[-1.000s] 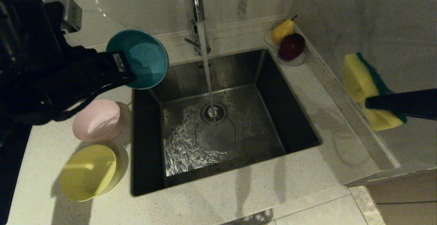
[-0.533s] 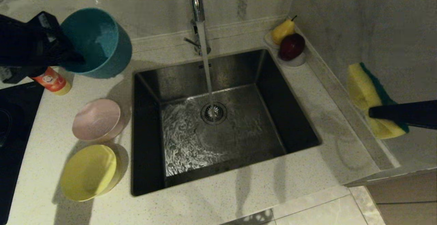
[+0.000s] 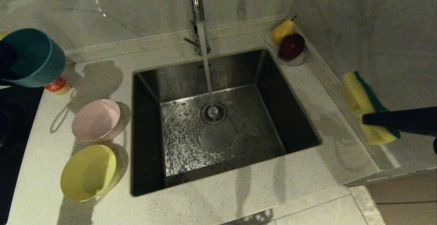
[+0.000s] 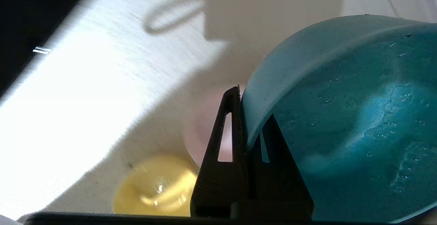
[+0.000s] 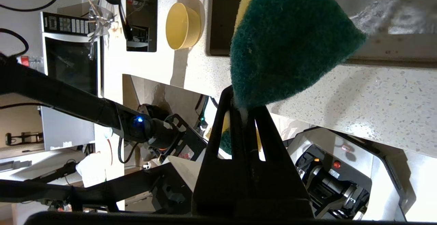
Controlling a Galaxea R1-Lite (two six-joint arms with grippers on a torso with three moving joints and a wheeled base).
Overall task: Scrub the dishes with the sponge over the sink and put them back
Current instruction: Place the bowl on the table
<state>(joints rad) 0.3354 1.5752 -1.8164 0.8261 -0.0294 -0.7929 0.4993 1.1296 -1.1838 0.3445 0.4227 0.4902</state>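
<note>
The left gripper (image 4: pixel 251 122) is clamping the blue bowl (image 3: pixel 32 57) by its rim, above the desk (image 3: pixel 239 197). The pink bowl (image 3: pixel 95 120) and yellow bowl (image 3: pixel 88 172) are lying below it. The right gripper (image 5: pixel 244 110) is pinching the sponge (image 3: pixel 367 107).

Blue bowl (image 3: pixel 32 57) tipped sideways, upper left; pink bowl (image 3: pixel 96 120) and yellow bowl (image 3: pixel 88 172) lower left beside wet sink (image 3: pixel 218 115); sponge (image 3: pixel 367 105) raised at right.

Left tool (image 4: pixel 251 115) raised at far left, pinched on the blue bowl's (image 4: pixel 341 115) rim; right tool (image 5: pixel 244 110) at right, clamped on the sponge (image 5: pixel 290 40).
</note>
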